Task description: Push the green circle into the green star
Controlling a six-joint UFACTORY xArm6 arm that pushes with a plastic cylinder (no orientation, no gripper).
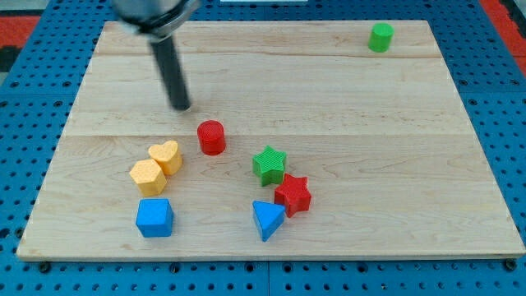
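Observation:
The green circle (pixel 380 38) stands near the board's top right corner. The green star (pixel 269 164) sits near the middle, a little below centre, touching the red star (pixel 292 196) at its lower right. My tip (pixel 181 106) rests on the board at the upper left, far left of the green circle and up-left of the green star. The red circle (pixel 211 137) lies just down-right of my tip.
A yellow heart (pixel 167 156) and a yellow hexagon (pixel 147 177) touch at the left. A blue cube (pixel 154 218) lies below them. A blue triangle (pixel 267 219) sits below the red star. The wooden board (pixel 411 164) lies on a blue pegboard.

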